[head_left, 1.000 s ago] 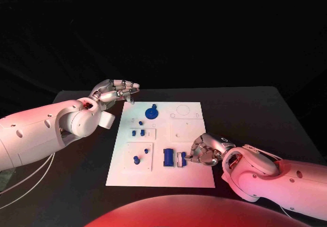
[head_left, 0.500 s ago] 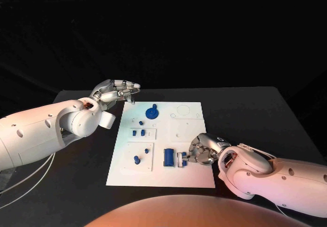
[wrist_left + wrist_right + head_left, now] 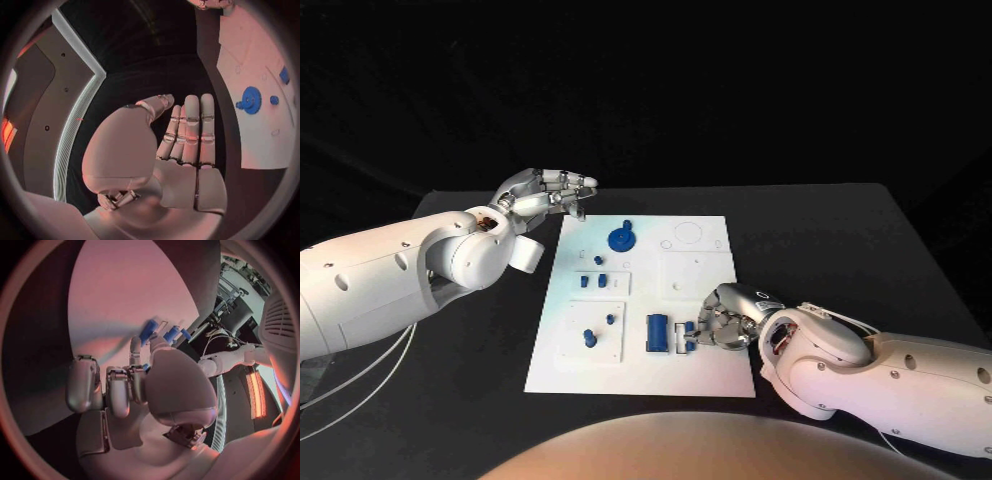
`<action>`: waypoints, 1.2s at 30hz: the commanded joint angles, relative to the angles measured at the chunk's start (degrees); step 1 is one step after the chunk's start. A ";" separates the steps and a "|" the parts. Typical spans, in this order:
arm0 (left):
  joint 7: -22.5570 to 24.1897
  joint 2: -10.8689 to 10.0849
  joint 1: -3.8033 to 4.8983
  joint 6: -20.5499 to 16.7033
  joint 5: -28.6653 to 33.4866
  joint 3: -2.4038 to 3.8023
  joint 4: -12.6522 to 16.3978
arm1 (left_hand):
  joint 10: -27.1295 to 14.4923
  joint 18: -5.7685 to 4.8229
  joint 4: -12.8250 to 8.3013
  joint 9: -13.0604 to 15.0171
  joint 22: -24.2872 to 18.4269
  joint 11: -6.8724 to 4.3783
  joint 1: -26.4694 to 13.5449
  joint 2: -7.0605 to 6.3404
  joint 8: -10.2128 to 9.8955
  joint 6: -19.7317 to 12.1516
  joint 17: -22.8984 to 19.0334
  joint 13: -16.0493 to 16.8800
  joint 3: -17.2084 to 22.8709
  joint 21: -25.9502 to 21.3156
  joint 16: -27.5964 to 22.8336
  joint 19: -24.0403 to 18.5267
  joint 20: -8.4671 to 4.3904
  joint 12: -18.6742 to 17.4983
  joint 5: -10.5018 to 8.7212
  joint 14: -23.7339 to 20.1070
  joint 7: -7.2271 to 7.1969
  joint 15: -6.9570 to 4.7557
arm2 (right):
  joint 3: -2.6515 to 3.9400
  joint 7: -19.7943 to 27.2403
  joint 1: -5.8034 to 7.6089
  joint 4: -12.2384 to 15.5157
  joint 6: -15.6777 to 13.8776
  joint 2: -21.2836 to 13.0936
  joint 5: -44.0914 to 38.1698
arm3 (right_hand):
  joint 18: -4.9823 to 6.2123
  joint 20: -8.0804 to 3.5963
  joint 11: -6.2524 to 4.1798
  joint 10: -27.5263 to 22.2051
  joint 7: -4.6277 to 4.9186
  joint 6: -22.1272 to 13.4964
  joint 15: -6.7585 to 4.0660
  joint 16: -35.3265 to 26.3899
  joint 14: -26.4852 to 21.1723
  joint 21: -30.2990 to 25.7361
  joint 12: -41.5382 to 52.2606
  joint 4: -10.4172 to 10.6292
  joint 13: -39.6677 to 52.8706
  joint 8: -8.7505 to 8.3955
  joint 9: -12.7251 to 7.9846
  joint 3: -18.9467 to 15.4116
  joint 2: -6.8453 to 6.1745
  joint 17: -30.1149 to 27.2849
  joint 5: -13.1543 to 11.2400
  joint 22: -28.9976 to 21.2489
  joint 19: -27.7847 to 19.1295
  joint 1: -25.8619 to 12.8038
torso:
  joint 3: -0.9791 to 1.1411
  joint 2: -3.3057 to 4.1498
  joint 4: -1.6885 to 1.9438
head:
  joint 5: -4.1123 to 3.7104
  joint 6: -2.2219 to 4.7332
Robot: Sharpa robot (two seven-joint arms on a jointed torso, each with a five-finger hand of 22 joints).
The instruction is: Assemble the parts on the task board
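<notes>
head view: the task board (image 3: 707, 372), a flat white rectangular plate with shallow outlined recesses, lies in the middle of the matte black table (image 3: 848, 230). near its upper edge sits a round blue gear-like part (image 3: 622, 238) with a small knob on top. below it, small blue pegs (image 3: 593, 281) stand in a recess, and lower left a few rounded blue pieces (image 3: 590, 338) rest on the plate. an upright blue block (image 3: 656, 333) stands in the lower middle. the right hand (image 3: 721, 320), glossy silver metal on a smooth white arm, is curled over the small blue part (image 3: 688, 336) just right of the block; its fingertips meet the piece, but whether it actually grasps it i cannot tell. the left hand (image 3: 547, 192) hangs off the board's upper left corner, fingers nearly straight, holding nothing.

left wrist view: the left hand (image 3: 181, 150) shows segmented silver fingers lying side by side, nearly straight, nothing in the palm. the toothed blue gear (image 3: 250, 100) lies on the board at the right.

right wrist view: the right hand (image 3: 134, 385) is clenched low against the white plate (image 3: 119, 295), its fingertips by blue pieces (image 3: 149, 330).
</notes>
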 commanded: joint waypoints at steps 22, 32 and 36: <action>-0.59 0.08 0.05 1.66 -0.55 0.04 0.11 | -0.72 0.79 0.33 -0.08 -0.15 -0.02 -0.36 0.31 0.47 -0.41 0.06 -0.23 -0.20 -0.29 0.25 -0.02 0.46 -0.24 0.14 -0.18 0.13 0.32 | 0.01 -0.72 -0.04 0.08 2.19 -0.11 -3.47 | -0.56 -1.00 -0.72 4.05 -0.36 -0.25 -0.95 -0.07 5.25 -0.82 -0.10 -0.38 10.92 0.77 0.84 1.12 -1.07 10.64 0.15 10.53 0.96 4.31 | 0.07 -0.04 -0.03 | -0.08 0.01; -0.78 0.08 0.05 1.81 -0.63 0.04 0.08 | -0.87 0.79 0.35 -0.09 -0.17 0.01 -0.37 0.30 0.47 -0.44 0.06 -0.29 -0.20 -0.31 0.25 -0.03 0.48 -0.32 0.14 -0.21 0.15 0.34 | 0.01 -0.89 -0.01 0.04 3.69 -0.44 -8.86 | 0.05 -0.25 0.75 2.22 1.35 -3.52 0.14 -0.79 4.82 -4.97 -4.81 -0.20 8.29 -0.74 0.70 0.34 -3.56 8.48 0.14 9.54 -0.34 5.82 | 0.08 -0.03 -0.04 | -0.13 0.01; -0.85 0.08 0.05 1.86 -0.66 0.04 0.07 | -0.87 0.79 0.35 -0.09 -0.17 0.01 -0.37 0.30 0.47 -0.44 0.06 -0.29 -0.20 -0.31 0.25 -0.03 0.48 -0.32 0.14 -0.21 0.15 0.34 | 0.01 -0.96 0.00 0.02 4.29 -0.49 -11.28 | 0.20 0.07 1.15 1.57 1.85 -4.39 0.51 -0.94 4.74 -5.98 -6.19 -0.25 7.50 -1.11 0.70 0.02 -4.15 8.11 0.11 9.31 -0.66 6.64 | 0.07 -0.05 -0.05 | -0.15 0.01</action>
